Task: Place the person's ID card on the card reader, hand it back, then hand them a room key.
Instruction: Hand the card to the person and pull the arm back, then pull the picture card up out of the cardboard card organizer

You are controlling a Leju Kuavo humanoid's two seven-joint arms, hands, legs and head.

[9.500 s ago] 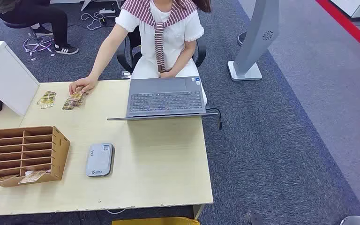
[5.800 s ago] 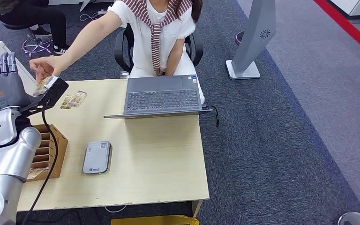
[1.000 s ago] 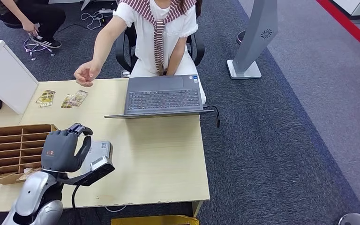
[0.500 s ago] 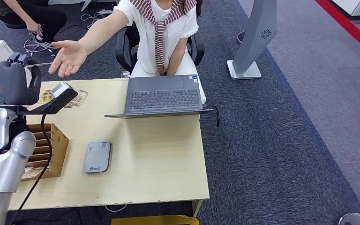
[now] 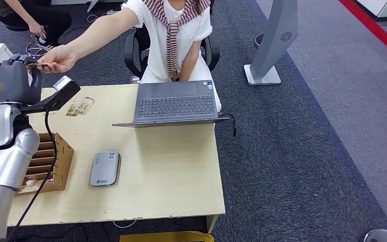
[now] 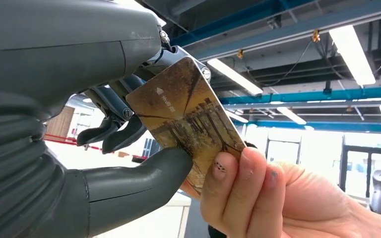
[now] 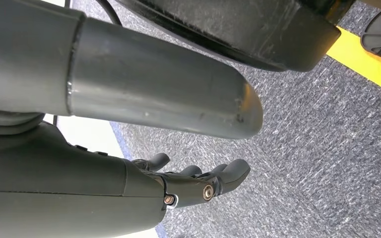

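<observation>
ID card: brown and gold, printed with a building scene; pinched between the thumb and the darker fingers of the left hand, raised above the far left corner of the table. Its free end sits in the person's hand, whose fingertips lie on the card face just past the robot's thumb.

Left hand: fingers closed on the card, held up at the end of the person's outstretched arm.

Right hand: hangs over grey carpet, fingers slightly curled and apart, holding nothing.

Card reader: grey, flat on the table, well below the left hand's fingers and apart from them.

Wooden slotted organiser: on the table's left side, beside the reader, partly behind the left arm.

Loose cards: on the table near the left hand's fingers.

Laptop: open, at the far table edge in front of the seated person.
</observation>
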